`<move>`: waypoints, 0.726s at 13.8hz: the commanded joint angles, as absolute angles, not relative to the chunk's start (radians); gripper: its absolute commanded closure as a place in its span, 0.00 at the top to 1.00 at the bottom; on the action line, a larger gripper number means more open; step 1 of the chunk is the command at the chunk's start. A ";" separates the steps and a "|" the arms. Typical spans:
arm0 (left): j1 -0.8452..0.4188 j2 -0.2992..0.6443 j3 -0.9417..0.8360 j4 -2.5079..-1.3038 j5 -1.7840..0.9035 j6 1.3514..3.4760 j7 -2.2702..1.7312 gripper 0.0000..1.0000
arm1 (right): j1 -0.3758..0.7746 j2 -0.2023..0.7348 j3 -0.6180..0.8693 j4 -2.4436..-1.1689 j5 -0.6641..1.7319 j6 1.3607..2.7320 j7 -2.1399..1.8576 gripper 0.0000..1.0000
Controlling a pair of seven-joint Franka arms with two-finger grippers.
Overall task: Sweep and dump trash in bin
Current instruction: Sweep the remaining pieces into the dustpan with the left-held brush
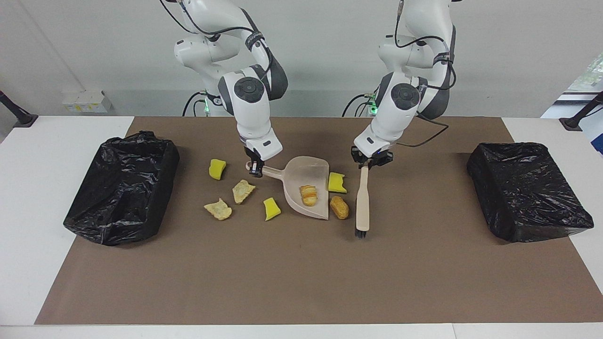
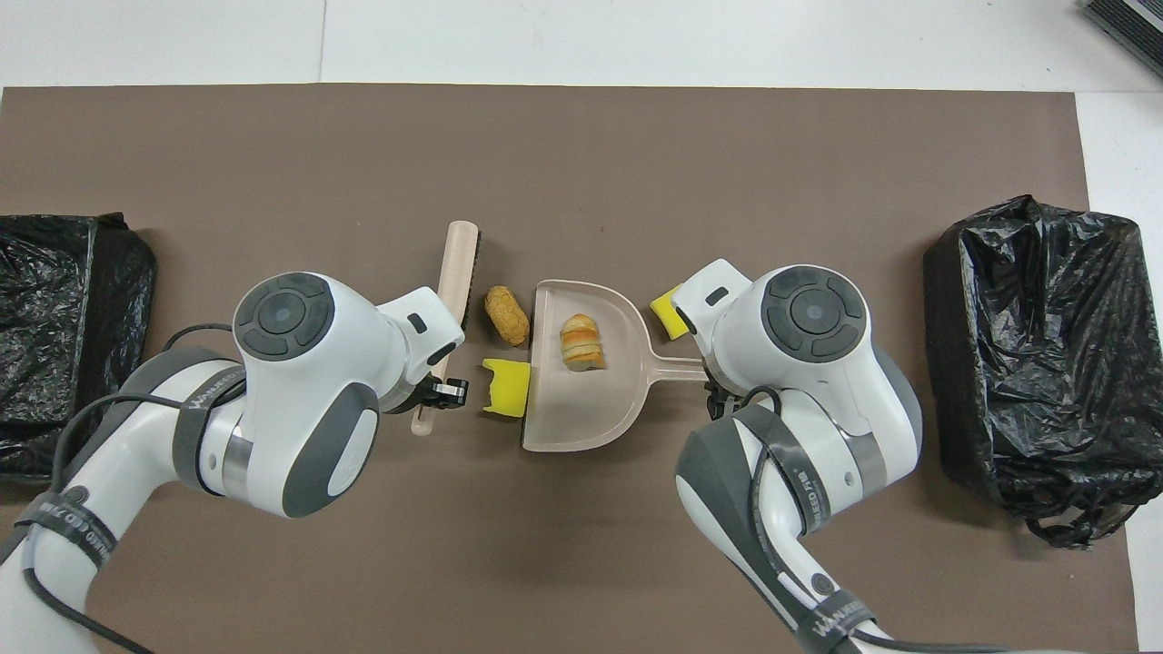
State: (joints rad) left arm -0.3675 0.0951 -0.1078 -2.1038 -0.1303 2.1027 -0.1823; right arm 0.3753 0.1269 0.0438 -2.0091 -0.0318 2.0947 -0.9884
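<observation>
My right gripper [image 1: 256, 168] is shut on the handle of the beige dustpan [image 1: 301, 172], whose mouth faces the left arm's end of the table. One bread-like scrap [image 1: 308, 194] lies in the pan. A yellow sponge chunk [image 1: 337, 182] and a golden-brown piece [image 1: 339, 207] lie just outside the mouth. My left gripper [image 1: 370, 162] is shut on the handle of the beige brush [image 1: 362, 202], beside those two scraps. Two yellow chunks [image 1: 217, 168] [image 1: 271, 208] and two tan pieces [image 1: 243, 190] [image 1: 218, 209] lie toward the right arm's end. In the overhead view the pan [image 2: 572, 418] and brush [image 2: 459, 263] show.
Two bins lined with black bags stand on the brown mat [image 1: 301, 273], one at the right arm's end [image 1: 122, 188] and one at the left arm's end [image 1: 527, 190]. White table shows around the mat.
</observation>
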 commanded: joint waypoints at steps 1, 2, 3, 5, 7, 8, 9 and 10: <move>-0.390 0.086 -0.112 -2.124 -0.109 2.070 -0.189 0.00 | 0.374 0.121 0.046 -1.999 -0.035 2.066 -0.965 0.00; -0.409 0.078 -0.112 -2.131 -0.109 2.044 -0.196 0.00 | 0.374 0.120 0.046 -1.999 -0.035 2.063 -0.965 0.00; -0.426 0.075 -0.113 -2.131 -0.109 2.036 -0.205 0.00 | 0.374 0.117 0.046 -2.002 -0.035 2.060 -0.965 0.00; -0.486 0.068 -0.115 -2.131 -0.113 2.039 -0.314 0.00 | 0.373 0.117 0.046 -2.002 -0.035 2.056 -0.966 0.00; -0.564 0.052 -0.117 -2.132 -0.121 2.031 -0.456 0.00 | 0.373 0.114 0.046 -2.005 -0.035 2.043 -0.966 0.00; -0.602 0.048 -0.117 -2.131 -0.121 2.023 -0.510 0.00 | 0.370 0.114 0.046 -2.005 -0.037 2.039 -0.966 0.00; -0.632 0.043 -0.118 -2.128 -0.123 2.023 -0.565 0.00 | 0.370 0.110 0.046 -2.008 -0.037 2.031 -0.966 0.00; -0.661 0.044 -0.118 -2.117 -0.124 2.023 -0.613 0.00 | 0.362 0.109 0.046 -2.016 -0.035 2.031 -0.974 0.00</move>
